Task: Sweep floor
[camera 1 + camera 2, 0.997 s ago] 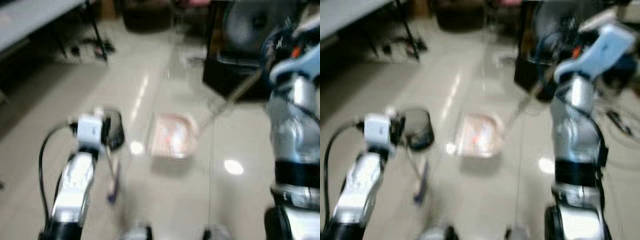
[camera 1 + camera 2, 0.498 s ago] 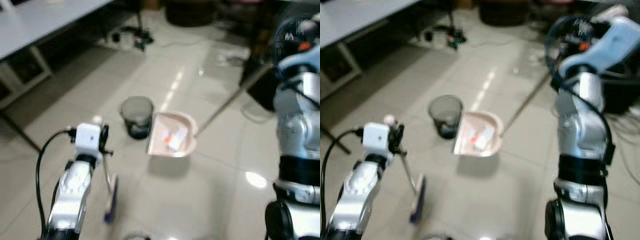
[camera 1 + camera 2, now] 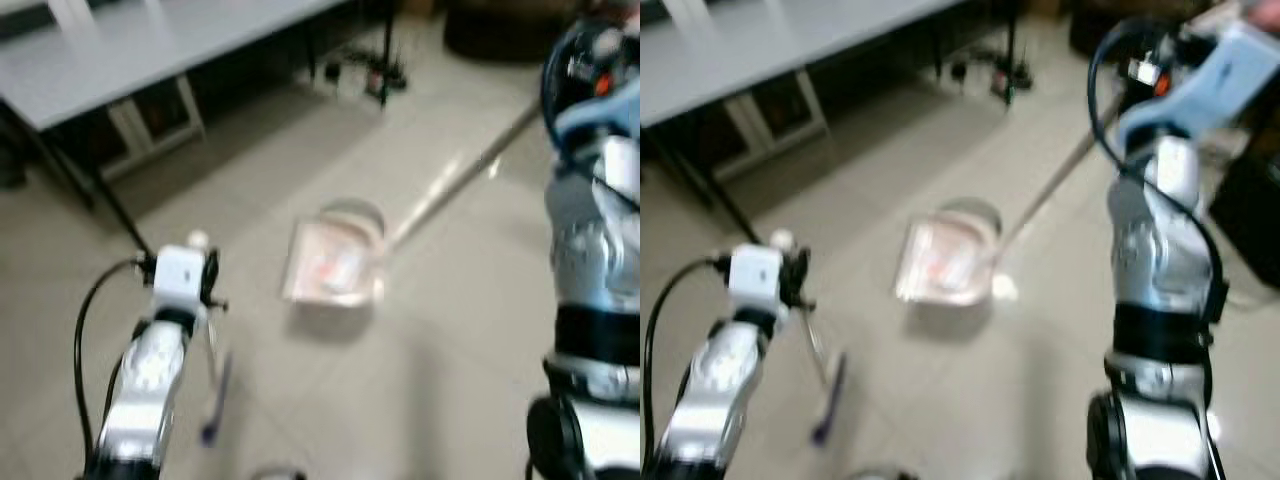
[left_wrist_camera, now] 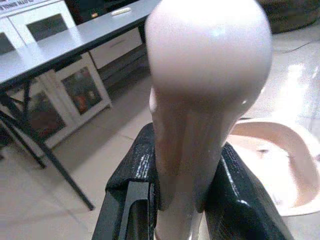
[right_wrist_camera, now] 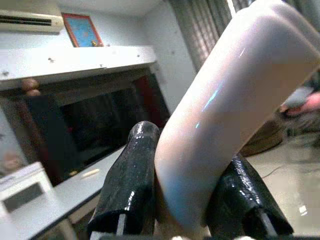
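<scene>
My left gripper (image 4: pixel 185 167) is shut on the cream handle (image 4: pixel 207 75) of a small broom. Its purple brush (image 3: pixel 213 402) hangs low by the floor beside my left arm. My right gripper (image 5: pixel 182 172) is shut on the long pale handle (image 5: pixel 225 90) of the dustpan, and that handle (image 3: pixel 460 178) slants down to the pink dustpan (image 3: pixel 330 265) in the middle of the floor. Reddish and white scraps lie in the pan, blurred. The rim of a grey bin (image 3: pixel 352 214) peeks out behind the pan's far edge.
A grey table (image 3: pixel 150 50) with black legs runs along the far left, with a white cabinet (image 3: pixel 150 115) under it. Cables (image 3: pixel 362 74) lie on the floor past the table's end. A dark round object (image 3: pixel 500 20) sits at the far right. Pale tiled floor surrounds the pan.
The whole view has swung, so the camera turned. The bin stood beside the pan's left edge half a second ago; now the pan covers most of it. Both grips are unchanged.
</scene>
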Robot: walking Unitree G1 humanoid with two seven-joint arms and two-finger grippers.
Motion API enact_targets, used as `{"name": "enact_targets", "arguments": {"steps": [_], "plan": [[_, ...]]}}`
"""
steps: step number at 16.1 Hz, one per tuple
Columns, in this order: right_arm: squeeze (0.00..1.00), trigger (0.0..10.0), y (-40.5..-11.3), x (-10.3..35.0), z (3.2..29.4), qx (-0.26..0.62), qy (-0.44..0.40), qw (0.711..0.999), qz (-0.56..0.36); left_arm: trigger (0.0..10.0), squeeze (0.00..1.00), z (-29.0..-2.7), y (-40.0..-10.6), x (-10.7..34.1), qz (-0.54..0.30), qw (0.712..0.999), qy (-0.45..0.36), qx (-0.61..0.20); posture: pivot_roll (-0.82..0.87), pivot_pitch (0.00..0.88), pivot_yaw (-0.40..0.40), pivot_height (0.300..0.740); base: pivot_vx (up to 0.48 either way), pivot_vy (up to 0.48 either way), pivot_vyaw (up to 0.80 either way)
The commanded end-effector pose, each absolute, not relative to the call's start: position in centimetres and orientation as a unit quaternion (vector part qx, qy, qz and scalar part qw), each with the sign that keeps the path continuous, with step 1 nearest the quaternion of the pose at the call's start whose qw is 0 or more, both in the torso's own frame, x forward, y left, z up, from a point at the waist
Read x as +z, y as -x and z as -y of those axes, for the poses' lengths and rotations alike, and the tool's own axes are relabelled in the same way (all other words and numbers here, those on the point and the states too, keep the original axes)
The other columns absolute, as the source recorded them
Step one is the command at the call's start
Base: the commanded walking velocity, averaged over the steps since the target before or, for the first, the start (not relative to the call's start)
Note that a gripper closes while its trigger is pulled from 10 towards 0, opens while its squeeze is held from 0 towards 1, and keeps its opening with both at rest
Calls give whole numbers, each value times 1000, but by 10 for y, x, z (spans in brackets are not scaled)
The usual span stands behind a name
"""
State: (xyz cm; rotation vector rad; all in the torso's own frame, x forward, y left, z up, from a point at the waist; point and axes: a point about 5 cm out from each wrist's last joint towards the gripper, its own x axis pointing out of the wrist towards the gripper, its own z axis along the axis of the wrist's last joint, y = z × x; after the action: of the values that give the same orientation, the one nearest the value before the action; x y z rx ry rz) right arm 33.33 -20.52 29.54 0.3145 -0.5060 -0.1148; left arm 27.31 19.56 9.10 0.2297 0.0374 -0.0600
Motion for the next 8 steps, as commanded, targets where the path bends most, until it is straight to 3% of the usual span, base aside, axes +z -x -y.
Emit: {"name": "enact_targets", "arguments": {"steps": [1,8], "plan": [[0,10000,-326,307,217,-75,-148,946,279,10000,0,-189,-277,101,5,993,-115,-37,-6,44,79,740,345,0,0],[0,10000,-326,307,217,-75,-148,946,279,10000,0,-189,-277,101,6,993,-115,-37,-6,45,79,740,345,0,0]]}}
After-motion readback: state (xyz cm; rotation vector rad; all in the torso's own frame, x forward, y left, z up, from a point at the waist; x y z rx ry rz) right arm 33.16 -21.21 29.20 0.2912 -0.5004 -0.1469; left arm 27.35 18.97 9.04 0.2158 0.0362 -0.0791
